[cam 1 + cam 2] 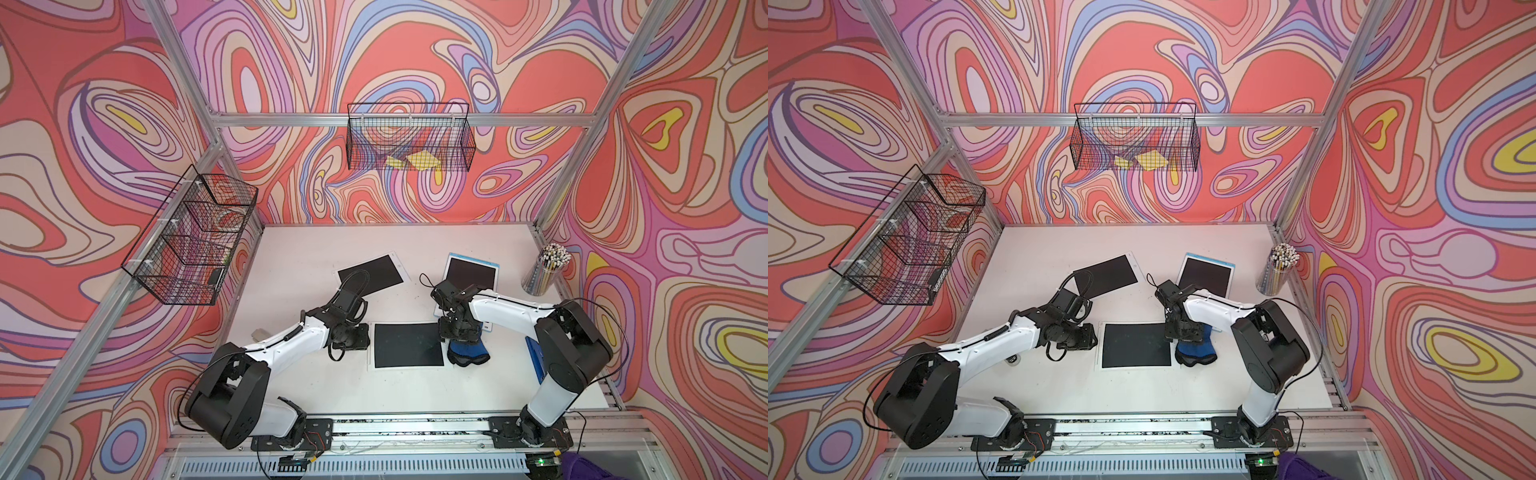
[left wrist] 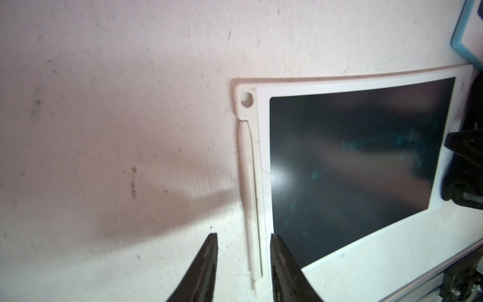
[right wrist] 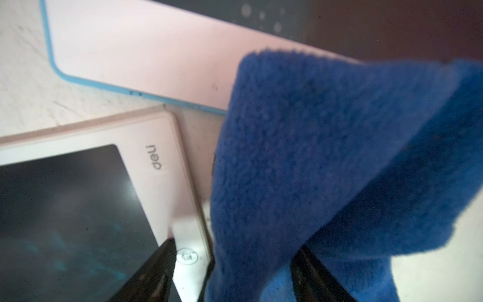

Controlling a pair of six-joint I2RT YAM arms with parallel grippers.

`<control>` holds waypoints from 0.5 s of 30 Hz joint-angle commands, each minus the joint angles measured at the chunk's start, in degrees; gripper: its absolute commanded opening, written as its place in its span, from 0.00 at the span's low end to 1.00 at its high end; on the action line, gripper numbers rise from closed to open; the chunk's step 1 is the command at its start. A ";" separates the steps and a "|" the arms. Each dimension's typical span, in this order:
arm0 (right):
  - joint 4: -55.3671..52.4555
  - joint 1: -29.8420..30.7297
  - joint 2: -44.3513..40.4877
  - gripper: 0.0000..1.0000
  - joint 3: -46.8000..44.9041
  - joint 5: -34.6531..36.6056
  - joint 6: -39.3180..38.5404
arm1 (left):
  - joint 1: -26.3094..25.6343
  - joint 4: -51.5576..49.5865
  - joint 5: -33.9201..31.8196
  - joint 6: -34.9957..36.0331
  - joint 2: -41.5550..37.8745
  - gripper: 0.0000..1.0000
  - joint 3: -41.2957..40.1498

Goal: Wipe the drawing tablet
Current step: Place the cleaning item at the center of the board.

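The drawing tablet [image 1: 408, 345] lies flat at the table's middle, between both arms. Its stylus edge is straddled by the left gripper [image 2: 243, 264], jaws parted and empty, presumably for steadying. A blue cloth [image 3: 313, 162] sits between the right gripper's [image 3: 232, 266] parted jaws; a firm grasp cannot be told.

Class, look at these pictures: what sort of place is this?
Probably a robot test cell, not a classroom: an aluminium frame holds printed swirl-pattern walls, and two arms are bolted to a rail beside a table of drawing tablets.
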 commanded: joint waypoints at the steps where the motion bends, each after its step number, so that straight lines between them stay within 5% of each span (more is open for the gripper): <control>1: 1.77 0.85 7.25 0.71 -4.98 2.94 0.43 | 0.20 -0.02 -0.07 -0.41 -1.48 0.37 -0.43; 15: 8.39 -3.97 -1.54 0.67 -12.35 -6.49 2.94 | 0.18 -0.98 -0.16 -0.29 -2.36 0.37 -0.03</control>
